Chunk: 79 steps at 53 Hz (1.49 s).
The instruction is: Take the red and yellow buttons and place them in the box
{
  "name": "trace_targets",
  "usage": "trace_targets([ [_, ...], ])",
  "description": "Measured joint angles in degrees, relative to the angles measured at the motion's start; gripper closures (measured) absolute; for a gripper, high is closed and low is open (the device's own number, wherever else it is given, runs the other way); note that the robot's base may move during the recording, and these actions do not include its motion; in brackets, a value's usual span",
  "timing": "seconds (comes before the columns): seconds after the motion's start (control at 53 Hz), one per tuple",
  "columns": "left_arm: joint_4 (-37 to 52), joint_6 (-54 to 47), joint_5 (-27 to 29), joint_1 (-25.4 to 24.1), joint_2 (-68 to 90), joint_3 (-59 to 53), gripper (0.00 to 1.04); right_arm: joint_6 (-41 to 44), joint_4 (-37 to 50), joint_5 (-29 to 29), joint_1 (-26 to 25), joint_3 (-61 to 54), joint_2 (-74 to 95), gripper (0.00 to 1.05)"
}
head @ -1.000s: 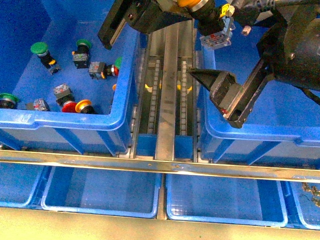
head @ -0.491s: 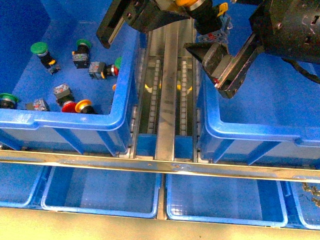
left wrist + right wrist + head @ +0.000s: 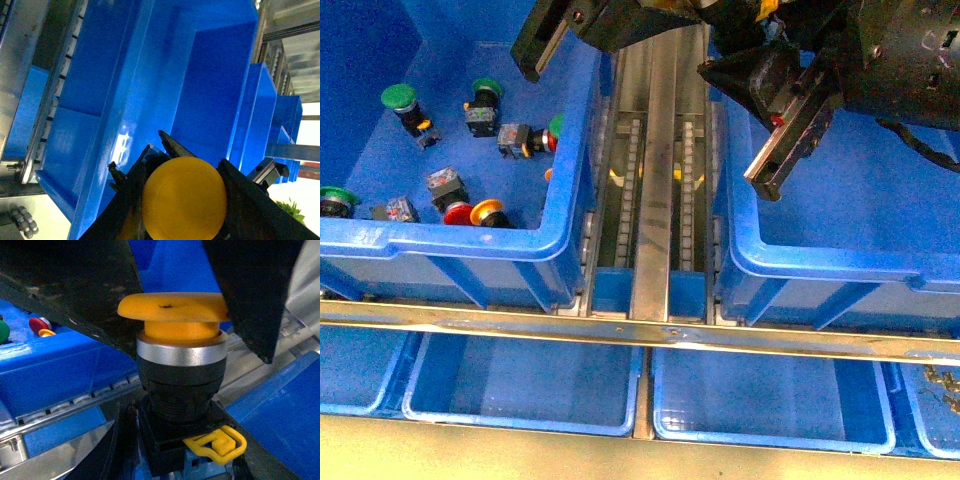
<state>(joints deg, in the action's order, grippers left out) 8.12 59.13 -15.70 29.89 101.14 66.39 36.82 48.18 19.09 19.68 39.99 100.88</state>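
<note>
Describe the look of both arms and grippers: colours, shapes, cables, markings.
Both arms are matte black. The right arm ends in a bulky rounded housing with faint white scribbles; a thin black cable loops beneath it. Its gripper has long, flat, tapering fingers with pale inner faces. The left gripper is likewise black and angular, its fingers wedge-shaped in the wrist view. No sleeves.

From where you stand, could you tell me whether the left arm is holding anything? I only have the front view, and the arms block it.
Observer: Yes. The left wrist view shows a yellow button, its cap sitting between the jaws of the left gripper.
Operator: Thank you. Has the right arm taken hold of it as well?
Observer: The right wrist view shows the right gripper with its jaws either side of the button's black base, but I cannot tell whether they are pressing on it.
</note>
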Motion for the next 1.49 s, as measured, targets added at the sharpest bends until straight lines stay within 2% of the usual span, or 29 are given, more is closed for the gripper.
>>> trace_targets([
  [0.434,2.97,-5.20,3.80,-0.04,-1.73,-1.68,0.06,-0.02,0.24,-1.16,0.68,-2.16,-0.85,0.72],
  [0.717,5.22,-5.42,4.79,-1.57,-3.23,-3.45,0.08,-0.39,0.50,-1.38,2.34,-4.02,-0.85,0.73],
  [0.944,6.36,-8.28,2.32,-6.10,-12.79,-12.35,0.08,-1.86,0.28,-1.53,-6.19,-5.46,-1.36,0.73],
  [1.151,3.41,-12.74,-1.42,-9.92,-23.93,-23.69,0.08,-4.35,0.55,-1.84,-11.28,-8.26,-3.80,0.73],
  [1.302,-4.85,-21.00,-5.03,-17.75,-40.57,-35.93,0.08,-9.05,0.42,-5.05,-15.72,-10.58,-9.14,0.73],
  [1.491,-17.00,-31.93,-10.49,-29.14,-56.65,-45.11,0.08,-13.14,-2.29,-8.37,-16.28,-12.74,-14.62,0.73],
])
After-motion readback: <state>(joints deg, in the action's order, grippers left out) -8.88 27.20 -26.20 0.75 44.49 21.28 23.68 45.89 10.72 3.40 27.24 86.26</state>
